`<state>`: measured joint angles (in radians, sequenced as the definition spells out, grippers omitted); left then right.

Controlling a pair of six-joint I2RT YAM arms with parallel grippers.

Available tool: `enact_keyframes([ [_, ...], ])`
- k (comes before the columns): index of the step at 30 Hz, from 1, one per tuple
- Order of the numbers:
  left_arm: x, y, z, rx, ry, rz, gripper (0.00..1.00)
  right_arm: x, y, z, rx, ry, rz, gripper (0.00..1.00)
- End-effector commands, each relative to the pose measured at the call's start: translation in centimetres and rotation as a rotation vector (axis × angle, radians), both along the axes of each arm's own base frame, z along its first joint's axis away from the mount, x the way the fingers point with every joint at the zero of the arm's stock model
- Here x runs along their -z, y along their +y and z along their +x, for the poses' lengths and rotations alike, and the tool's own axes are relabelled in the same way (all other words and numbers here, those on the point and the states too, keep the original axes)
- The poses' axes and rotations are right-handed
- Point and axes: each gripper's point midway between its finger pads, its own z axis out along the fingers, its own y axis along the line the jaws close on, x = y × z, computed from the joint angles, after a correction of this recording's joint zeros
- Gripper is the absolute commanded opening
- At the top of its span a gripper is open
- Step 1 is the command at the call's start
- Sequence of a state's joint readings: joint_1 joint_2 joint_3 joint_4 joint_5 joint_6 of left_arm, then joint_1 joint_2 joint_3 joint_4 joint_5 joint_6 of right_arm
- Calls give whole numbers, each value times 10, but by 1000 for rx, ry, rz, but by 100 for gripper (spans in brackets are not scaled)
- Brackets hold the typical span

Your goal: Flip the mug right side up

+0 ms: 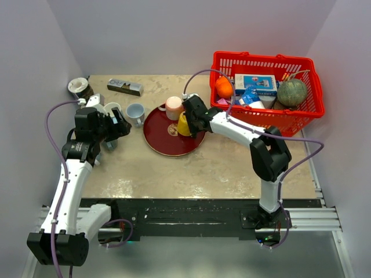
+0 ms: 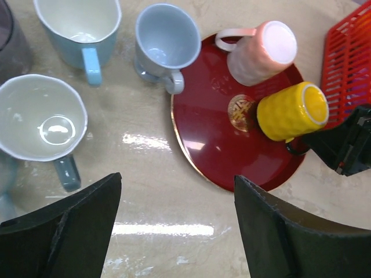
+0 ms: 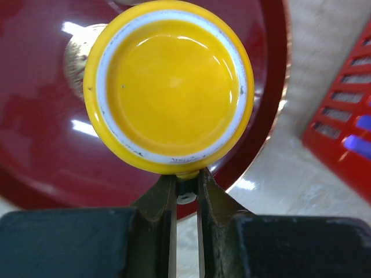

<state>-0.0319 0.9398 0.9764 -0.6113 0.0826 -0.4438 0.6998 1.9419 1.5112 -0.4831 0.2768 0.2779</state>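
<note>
right gripper (image 3: 185,185) on yellow mug (image 3: 168,87) handle

At least six mugs (image 2: 164,43) — one red plate (image 2: 214,145), one red basket (image 1: 264,119), one melon (image 1: 291,91)

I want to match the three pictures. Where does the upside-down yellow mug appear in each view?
Top external: the yellow mug is near the centre, on the right part of the red plate.
Left wrist: the yellow mug is at the right, on the red plate.
Right wrist: the yellow mug fills the upper middle, base toward the camera.
Shared landmark: the red plate.
</note>
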Motion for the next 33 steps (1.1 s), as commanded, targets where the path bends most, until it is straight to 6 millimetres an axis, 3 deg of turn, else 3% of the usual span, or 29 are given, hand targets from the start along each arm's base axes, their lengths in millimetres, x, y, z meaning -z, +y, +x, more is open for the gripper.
enact_keyframes([
  [1, -20, -28, 6, 125, -105, -111, 84, -69, 32, -18, -10, 1, 285, 0],
  [6, -26, -54, 0, 232, -132, -234, 85, -104, 56, -36, -44, 37, 489, 0],
  [14, -48, -90, -19, 388, -227, -447, 94, -195, 93, -52, -148, -3, 855, 0],
  [17, -56, -95, -21, 400, -255, -488, 99, -228, 106, -58, -184, -6, 1002, 0],
  [21, -73, -97, -18, 411, -298, -515, 99, -264, 116, -61, -221, -26, 1147, 0],
  [26, -82, -103, -15, 423, -289, -587, 99, -295, 123, -68, -267, -15, 1278, 0],
  [27, -96, -104, -13, 445, -356, -595, 99, -301, 124, -69, -280, -20, 1297, 0],
  [33, -100, -114, -12, 478, -351, -738, 85, -317, 129, -77, -349, -8, 1370, 0],
])
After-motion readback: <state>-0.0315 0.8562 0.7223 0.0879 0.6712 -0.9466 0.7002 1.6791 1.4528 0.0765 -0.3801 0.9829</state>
